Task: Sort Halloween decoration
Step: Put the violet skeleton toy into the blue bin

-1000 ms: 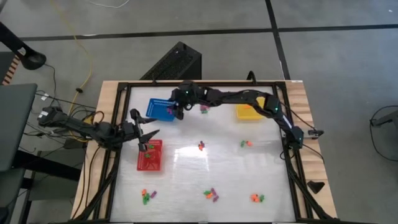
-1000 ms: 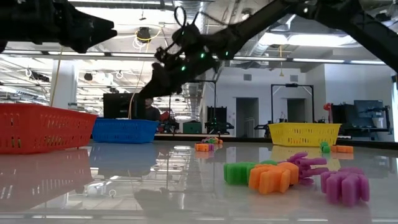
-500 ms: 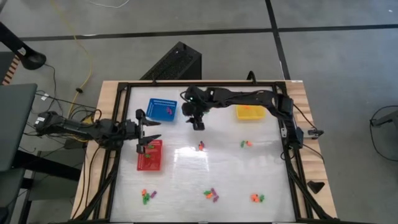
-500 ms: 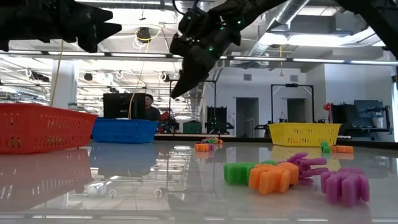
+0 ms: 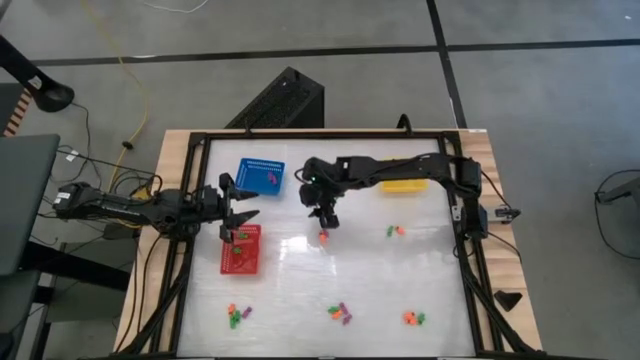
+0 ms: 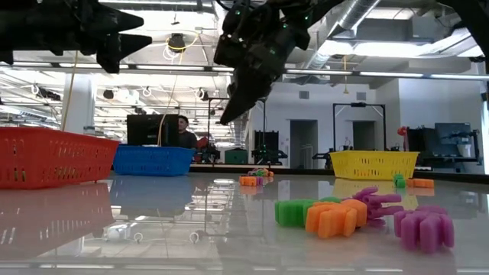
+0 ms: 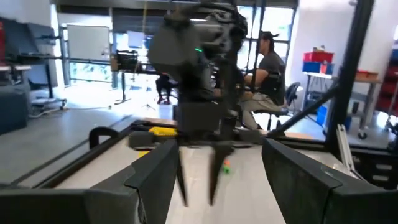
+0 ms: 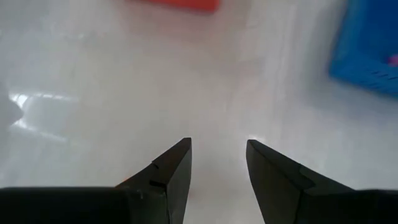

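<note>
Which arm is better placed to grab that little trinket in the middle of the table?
Right. The right gripper hangs open just above the centre trinket, while the left gripper waits over the red basket.

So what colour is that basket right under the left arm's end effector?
Red; the basket shows best in the high view, beneath the left end effector.

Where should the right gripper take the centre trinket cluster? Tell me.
Pinch the centre trinket cluster across its middle, coming straight down: it lies low on the table, apart from other things, and the open right gripper hangs just above it.
</note>
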{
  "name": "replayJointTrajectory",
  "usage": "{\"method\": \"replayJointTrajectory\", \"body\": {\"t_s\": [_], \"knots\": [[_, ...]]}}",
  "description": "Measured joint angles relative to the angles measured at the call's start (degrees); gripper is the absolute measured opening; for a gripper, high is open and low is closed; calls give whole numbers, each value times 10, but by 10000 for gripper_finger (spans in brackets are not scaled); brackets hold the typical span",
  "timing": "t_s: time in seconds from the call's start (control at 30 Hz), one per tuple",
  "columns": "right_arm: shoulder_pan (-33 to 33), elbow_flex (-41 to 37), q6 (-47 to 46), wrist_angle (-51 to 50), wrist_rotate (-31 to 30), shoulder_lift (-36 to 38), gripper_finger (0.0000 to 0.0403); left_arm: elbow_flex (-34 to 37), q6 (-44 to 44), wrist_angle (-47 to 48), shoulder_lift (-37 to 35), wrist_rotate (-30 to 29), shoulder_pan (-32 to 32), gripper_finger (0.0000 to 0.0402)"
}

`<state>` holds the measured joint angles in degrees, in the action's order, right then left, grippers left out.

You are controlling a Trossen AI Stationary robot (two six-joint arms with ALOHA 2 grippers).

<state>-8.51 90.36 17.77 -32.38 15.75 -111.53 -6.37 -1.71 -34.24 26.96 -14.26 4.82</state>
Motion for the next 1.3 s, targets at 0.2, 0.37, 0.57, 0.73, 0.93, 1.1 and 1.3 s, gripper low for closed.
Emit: {"method": "replayJointTrajectory", "body": {"t_s": [0.2, 0.37, 0.57, 0.73, 0.93, 1.1, 1.3], "knots": [[50, 0, -17, -15, -5, 0, 184, 0, -31, -32, 0, -62, 0, 226], [96, 0, -29, -78, -6, 14, 184, 0, -49, -35, 0, -69, 0, 226], [141, -89, -48, -42, -7, 73, 183, 0, -55, -37, 0, -23, 1, 226], [145, -248, -143, 128, -12, 161, 172, 0, -39, -37, 0, 0, 1, 226], [171, -361, -253, 255, -40, 249, 157, 0, -13, -37, 0, 0, 1, 226], [207, -383, -272, 262, -58, 265, 151, 0, -11, -37, 0, -1, 1, 226], [221, -382, -181, 444, -55, 189, 150, 0, -2, -42, 0, -30, 1, 226]]}}
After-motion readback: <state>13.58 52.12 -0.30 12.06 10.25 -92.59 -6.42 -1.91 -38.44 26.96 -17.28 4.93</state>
